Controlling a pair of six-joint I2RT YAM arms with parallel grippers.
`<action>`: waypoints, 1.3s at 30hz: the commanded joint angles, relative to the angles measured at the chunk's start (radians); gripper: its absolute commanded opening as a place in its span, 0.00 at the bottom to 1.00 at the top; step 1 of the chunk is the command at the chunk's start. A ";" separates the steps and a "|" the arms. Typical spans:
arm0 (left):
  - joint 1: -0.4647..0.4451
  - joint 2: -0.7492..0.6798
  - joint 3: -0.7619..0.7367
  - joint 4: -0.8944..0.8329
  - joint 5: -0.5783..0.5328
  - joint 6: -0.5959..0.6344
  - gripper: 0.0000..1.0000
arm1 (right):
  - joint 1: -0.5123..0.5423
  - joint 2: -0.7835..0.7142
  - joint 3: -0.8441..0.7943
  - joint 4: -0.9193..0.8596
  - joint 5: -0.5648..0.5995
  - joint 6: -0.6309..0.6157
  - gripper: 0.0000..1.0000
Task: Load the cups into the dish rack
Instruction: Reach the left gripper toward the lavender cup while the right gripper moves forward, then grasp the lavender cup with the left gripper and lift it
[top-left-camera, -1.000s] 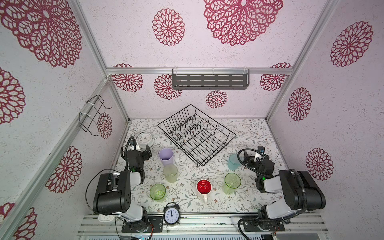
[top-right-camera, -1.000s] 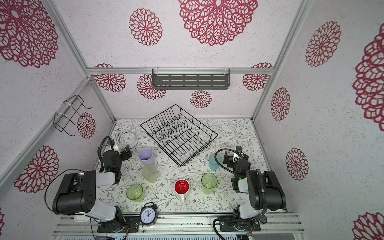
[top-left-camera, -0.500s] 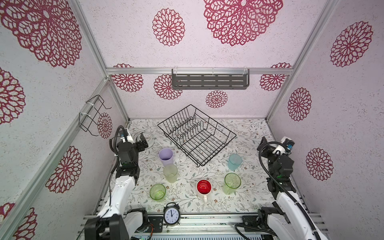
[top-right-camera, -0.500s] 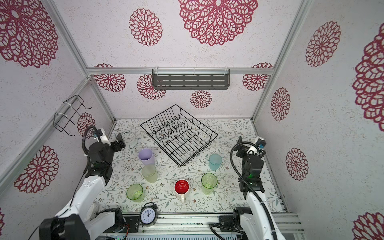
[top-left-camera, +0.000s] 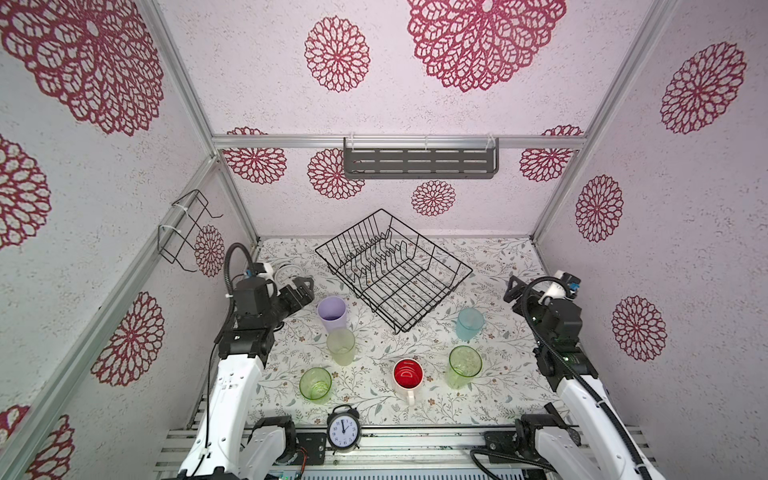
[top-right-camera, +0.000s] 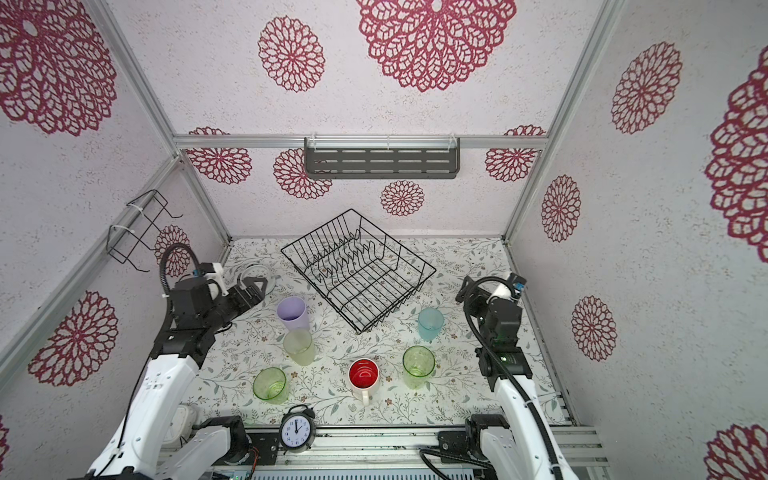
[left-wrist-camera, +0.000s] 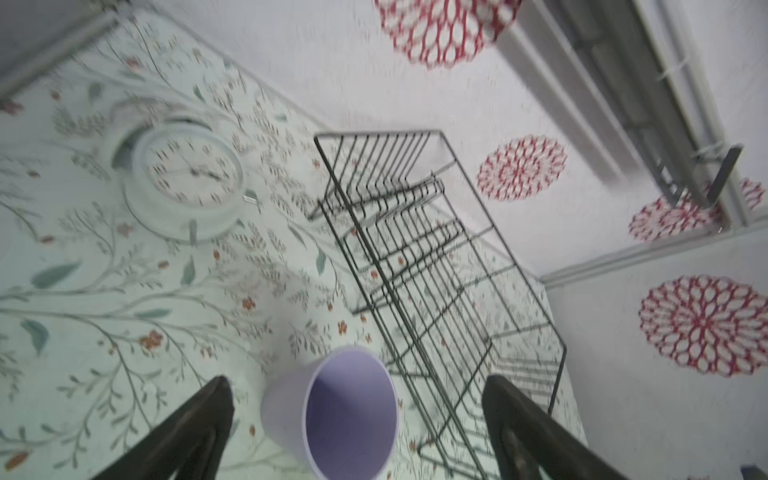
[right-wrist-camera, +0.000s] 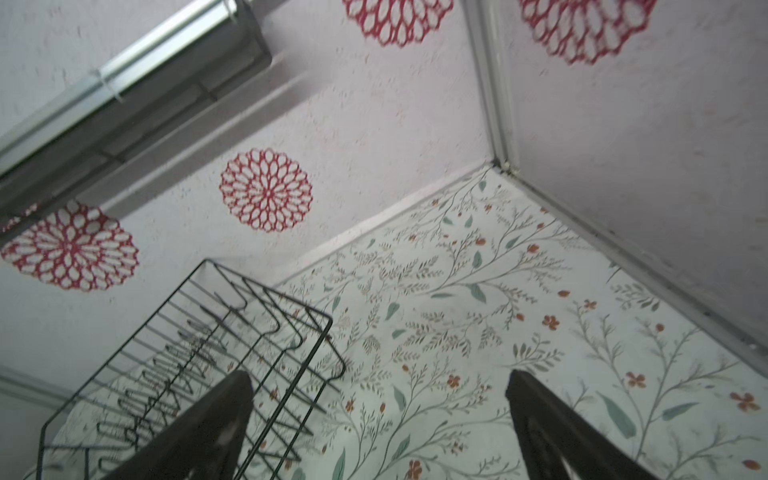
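- Left gripper (top-left-camera: 302, 289): jaws spread wide, holding nothing; left of centre in both top views, just beside the lilac cup (top-left-camera: 331, 312); the blurred wrist view seems to show that cup between the jaw tips, untouched
- Right gripper (top-left-camera: 511, 290): jaws spread, empty; right of frame, near the light-blue cup (top-left-camera: 470, 324)
- Dish rack (top-left-camera: 395, 274): centre of frame; all cups stand outside it
- Lower centre, upright: pale yellow cup (top-left-camera: 340, 347); left green cup (top-left-camera: 316, 384); red-lined mug (top-left-camera: 408, 374); right green cup (top-left-camera: 464, 365)
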 joint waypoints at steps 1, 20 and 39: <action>-0.111 0.033 0.091 -0.230 -0.131 0.020 0.97 | 0.082 0.000 0.033 -0.066 0.001 0.012 0.99; -0.139 0.419 0.188 -0.329 -0.243 -0.006 0.87 | 0.261 0.182 0.142 -0.167 0.051 -0.015 0.99; -0.128 0.349 0.119 -0.328 -0.197 0.009 0.00 | 0.266 0.203 0.294 -0.347 -0.009 -0.078 0.99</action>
